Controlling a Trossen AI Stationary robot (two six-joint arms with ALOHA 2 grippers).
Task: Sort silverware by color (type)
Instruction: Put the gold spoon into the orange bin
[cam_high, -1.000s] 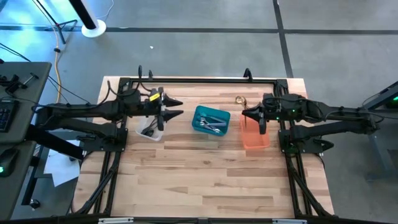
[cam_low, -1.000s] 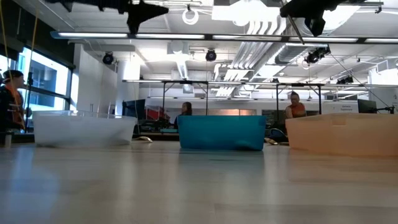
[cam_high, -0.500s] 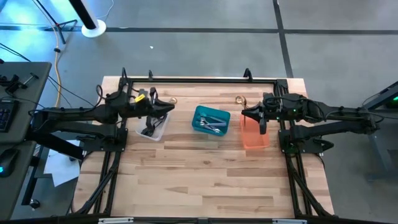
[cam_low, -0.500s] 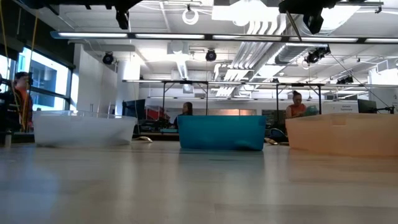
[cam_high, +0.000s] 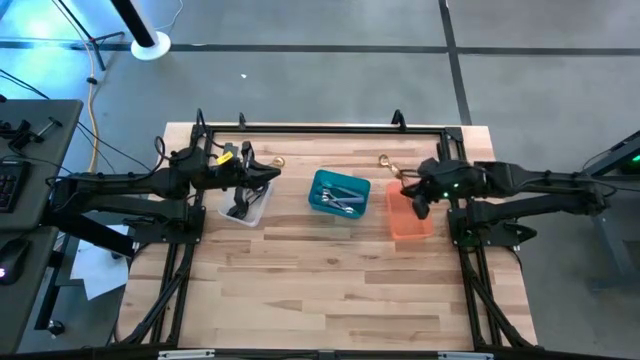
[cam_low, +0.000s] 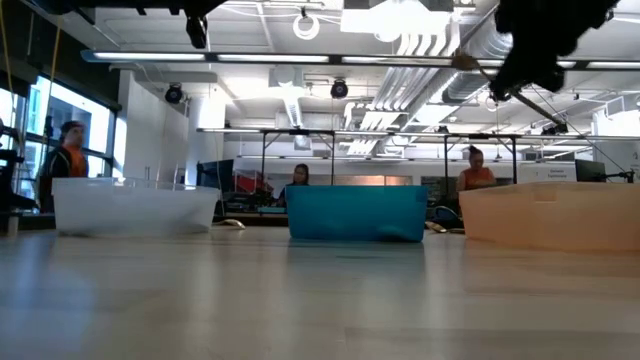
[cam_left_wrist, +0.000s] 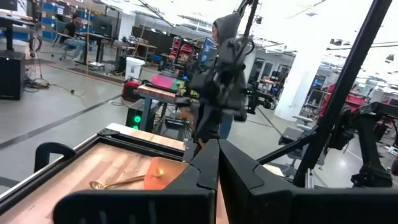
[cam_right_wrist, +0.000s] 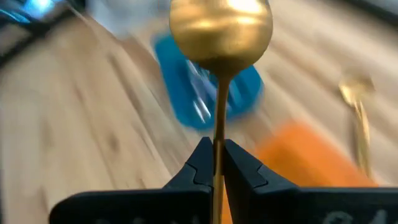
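Right claw: I have its two dark fingers clamped on the thin stem of a gold-toned metal spoon, whose round bowl stands out ahead of the fingertips.
Under the right claw: I see it over the orange rectangular plastic bin, at that bin's far end.
Just beyond the right claw: a second gold-toned spoon lies flat on the pale wooden tabletop, outside the orange bin.
Beside the right claw, toward the left arm: the teal rectangular plastic bin holds shiny silver utensils.
Left claw: I see its fingers pressed together with nothing between them, over the far end of the clear rectangular plastic bin.
Under the left claw: dark utensils lie in the clear bin.
Just past the left claw's tip: a small gold piece rests on the tabletop.
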